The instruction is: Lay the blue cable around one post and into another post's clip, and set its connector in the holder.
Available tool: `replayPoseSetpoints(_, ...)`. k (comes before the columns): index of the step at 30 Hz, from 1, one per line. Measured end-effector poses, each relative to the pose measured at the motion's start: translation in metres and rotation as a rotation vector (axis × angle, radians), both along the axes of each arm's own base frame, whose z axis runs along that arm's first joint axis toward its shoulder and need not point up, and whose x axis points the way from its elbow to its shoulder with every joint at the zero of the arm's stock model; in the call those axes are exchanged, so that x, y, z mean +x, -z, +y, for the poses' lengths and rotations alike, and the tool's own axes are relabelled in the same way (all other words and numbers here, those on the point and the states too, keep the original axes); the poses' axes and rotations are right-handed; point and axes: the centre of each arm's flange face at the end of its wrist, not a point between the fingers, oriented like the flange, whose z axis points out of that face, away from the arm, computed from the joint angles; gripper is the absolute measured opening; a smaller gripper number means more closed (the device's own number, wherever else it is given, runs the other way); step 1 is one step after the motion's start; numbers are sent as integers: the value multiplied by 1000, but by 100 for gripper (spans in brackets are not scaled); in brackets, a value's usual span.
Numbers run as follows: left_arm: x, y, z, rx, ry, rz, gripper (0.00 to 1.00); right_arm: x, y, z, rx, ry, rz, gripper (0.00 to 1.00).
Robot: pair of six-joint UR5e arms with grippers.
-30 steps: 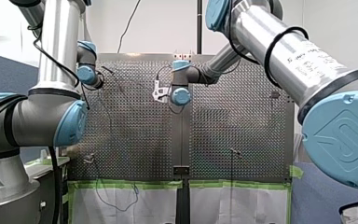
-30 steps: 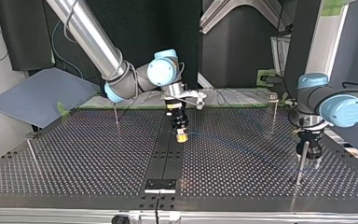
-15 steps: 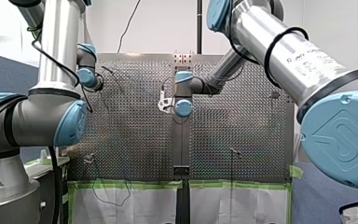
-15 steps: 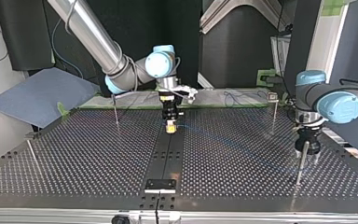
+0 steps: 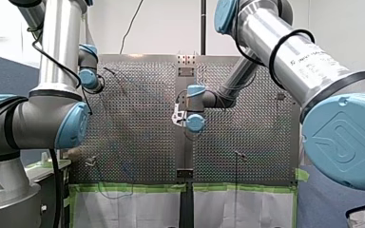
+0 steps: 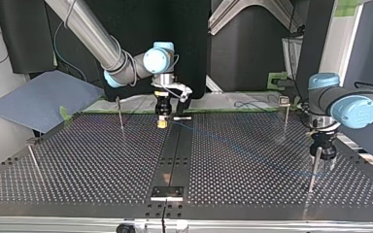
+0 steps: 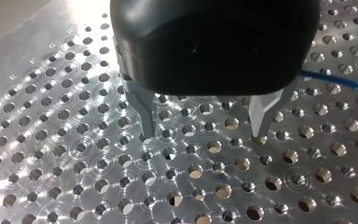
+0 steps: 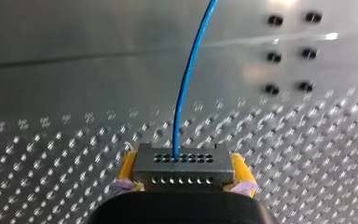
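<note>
In the right wrist view my right gripper [image 8: 182,179] is shut on the grey connector [image 8: 182,165], held between its yellow pads [image 8: 127,167]. The blue cable [image 8: 186,79] rises from the connector. The top view shows that gripper [image 6: 161,122] low over the perforated plate just left of the table's dark middle strip, at the end near the arms. The cable [image 6: 243,147] trails faintly from there toward a thin post [image 6: 312,170]. My left gripper [image 6: 322,162] hangs open close beside that post. In the left wrist view its metal fingers [image 7: 144,116] stand apart over the perforated plate with nothing between them, and the cable [image 7: 340,80] passes beside them.
More thin posts stand on the plate [image 6: 120,114] [image 6: 33,162], one with a clip on top [image 6: 285,102]. A holder block [image 6: 167,192] sits on the middle strip at the top view's near edge. A small bar [image 6: 182,118] lies beside my right gripper.
My right arm has carried the connector back along the middle strip toward the arms and to the top view's left, dragging the cable. My left gripper has shifted slightly toward the arms by its post.
</note>
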Motion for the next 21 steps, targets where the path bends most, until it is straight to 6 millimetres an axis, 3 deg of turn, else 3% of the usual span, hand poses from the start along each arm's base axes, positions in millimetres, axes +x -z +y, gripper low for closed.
replayPoseSetpoints(12, 0, 0, -2, 9, 4, 4, 100, -34, 41, 11, 18, 70, -44, 20)
replayPoseSetpoints(21, 0, 0, -5, 12, 10, 4, 100, -76, 67, 7, 40, 177, -123, 22)
